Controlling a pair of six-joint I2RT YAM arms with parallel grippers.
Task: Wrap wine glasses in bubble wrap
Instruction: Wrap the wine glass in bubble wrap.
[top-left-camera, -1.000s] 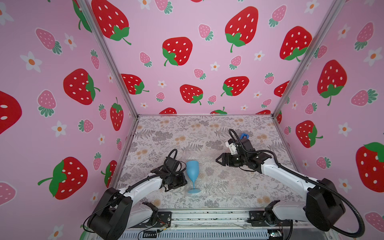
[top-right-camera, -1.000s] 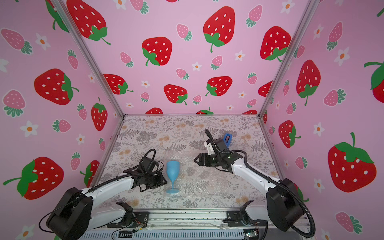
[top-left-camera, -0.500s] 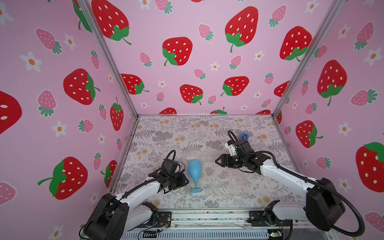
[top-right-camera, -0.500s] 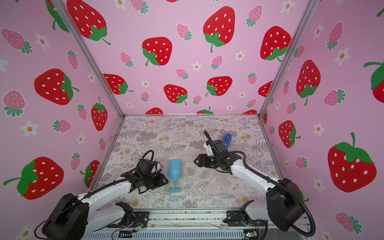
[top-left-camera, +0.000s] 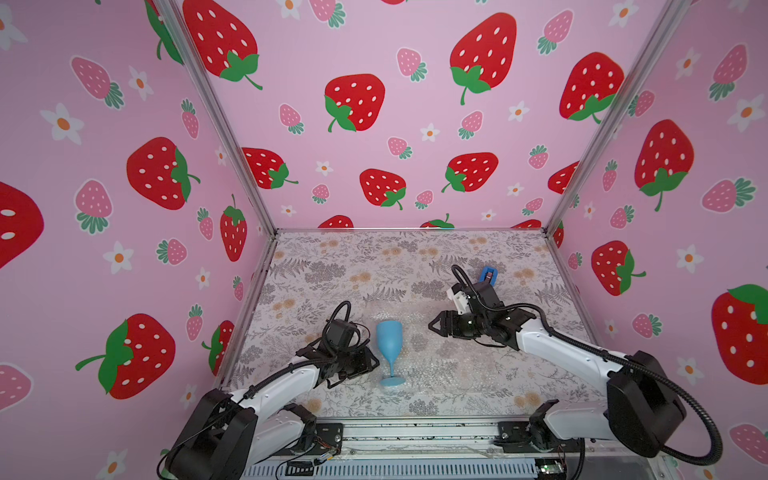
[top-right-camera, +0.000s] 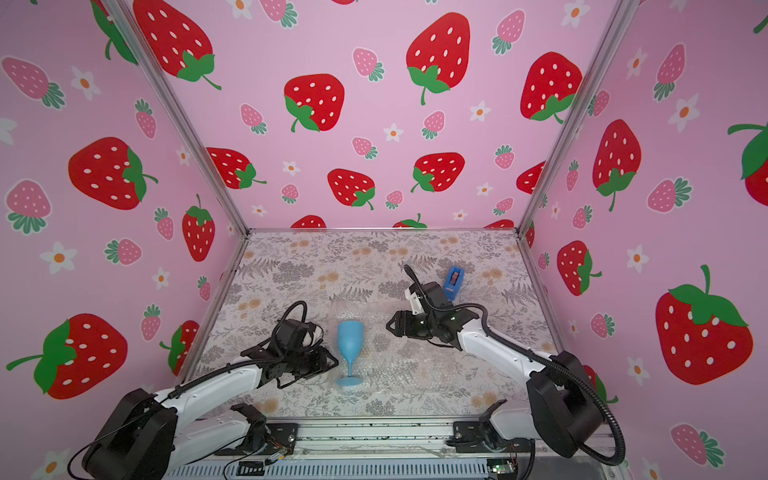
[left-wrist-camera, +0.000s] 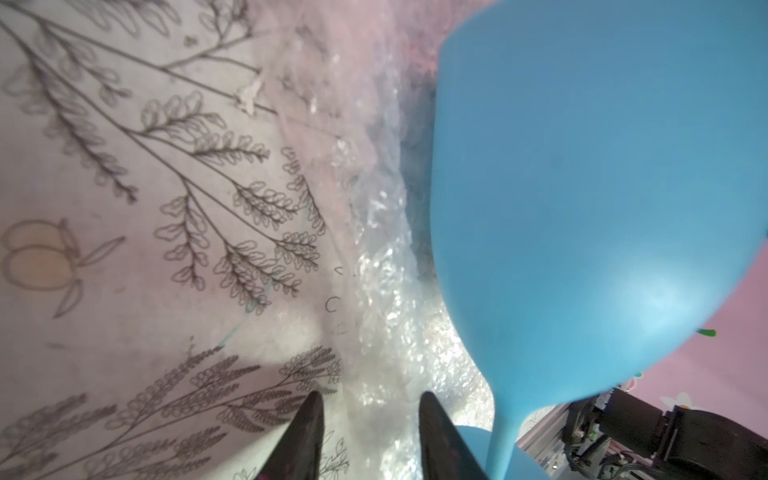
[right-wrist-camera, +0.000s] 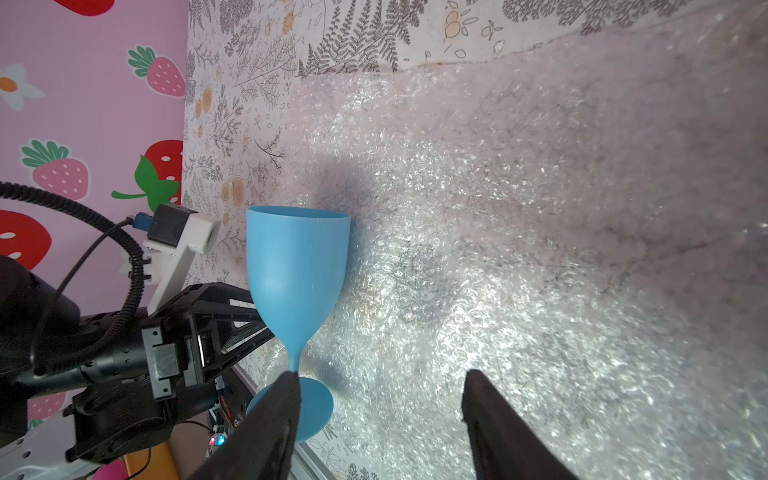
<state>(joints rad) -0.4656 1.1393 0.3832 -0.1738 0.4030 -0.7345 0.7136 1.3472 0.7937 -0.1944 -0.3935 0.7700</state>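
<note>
Pink walls (top-left-camera: 374, 174) with printed strawberries close three sides of a tabletop (top-left-camera: 332, 266) covered in a grey fern pattern. On the front half of it lies the wrap (top-left-camera: 449, 361) (top-right-camera: 415, 365), flat and spread out. The goblet (top-left-camera: 389, 340) (top-right-camera: 350, 338) stands upright on it, near the sheet's edge on the left arm's side, with the foot down and the mouth up.

The left tool (top-left-camera: 372, 360) (top-right-camera: 331, 360) sits low, just beside the goblet's stem. In the left wrist view its two fingers have a narrow gap (left-wrist-camera: 371, 401) with nothing between them – the goblet (left-wrist-camera: 582, 208) is beside one finger, outside the gap, and the wrap's edge (left-wrist-camera: 386, 257) runs under the tips. Whether the finger touches the stem I cannot tell.

The right tool (top-left-camera: 432, 326) (top-right-camera: 390, 326) is above the wrap, apart from the goblet, and points toward it. In the right wrist view its fingers stand wide (right-wrist-camera: 380, 378) and hold nothing – the goblet (right-wrist-camera: 297, 274) and the wrap (right-wrist-camera: 519, 208) are seen beyond them.

Behind the right arm, a dark blue tape dispenser (top-left-camera: 488, 274) (top-right-camera: 454, 280) stands on the bare tabletop.
</note>
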